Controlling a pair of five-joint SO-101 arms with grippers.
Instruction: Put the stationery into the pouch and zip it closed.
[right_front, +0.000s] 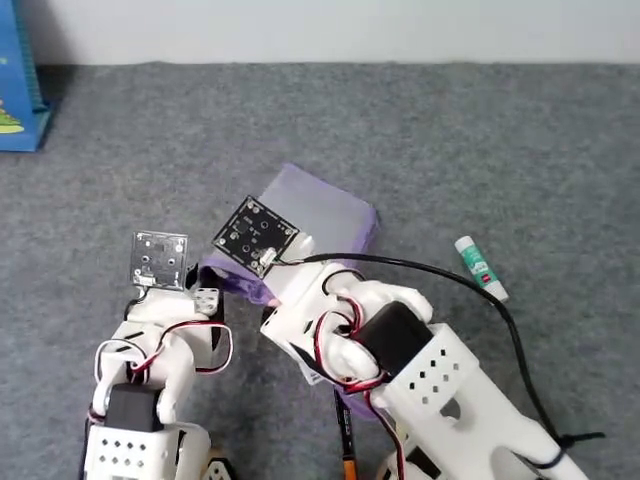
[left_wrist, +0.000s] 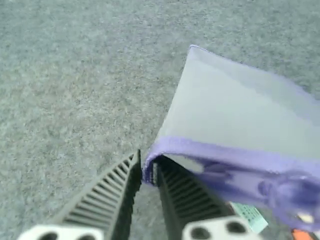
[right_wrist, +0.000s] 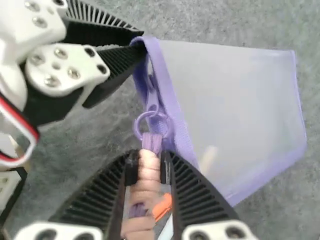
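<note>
At the far left of the high view, a blue cardboard box (right_front: 18, 95) stands on the grey felt-covered table (right_front: 480, 130). Your left arm (right_front: 150, 360) comes up from the bottom left corner with its wrist tipped down toward the table. The left gripper (left_wrist: 147, 162) has its ribbed black fingers (left_wrist: 117, 187) nearly together, pinching the corner of the purple zipper band.

That band belongs to the translucent purple zip pouch (right_front: 320, 212), which lies mid-table between your two grippers. Its mouth edge is drawn toward the arms, and its far end rests on the felt. You cannot tell whether the zipper is closed.

Your right arm (right_front: 420, 370) slants in from the bottom right, folded low over the near side of the pouch. The right gripper (right_wrist: 149, 159) is almost closed on the pink zipper pull tab (right_wrist: 148, 175), which hangs from the slider's purple ring (right_wrist: 145, 122). In the right wrist view, the left gripper holds the band corner just beyond that ring.

A pale object (right_wrist: 207, 155) shows faintly through the pouch wall, too blurred to identify. A black pencil with an orange end (right_front: 345, 435) lies on the table under the right arm. Farther right, well apart from the pouch, a white glue stick with a green label (right_front: 480, 268) lies on the felt beside the arm's black cable (right_front: 500, 305).
</note>
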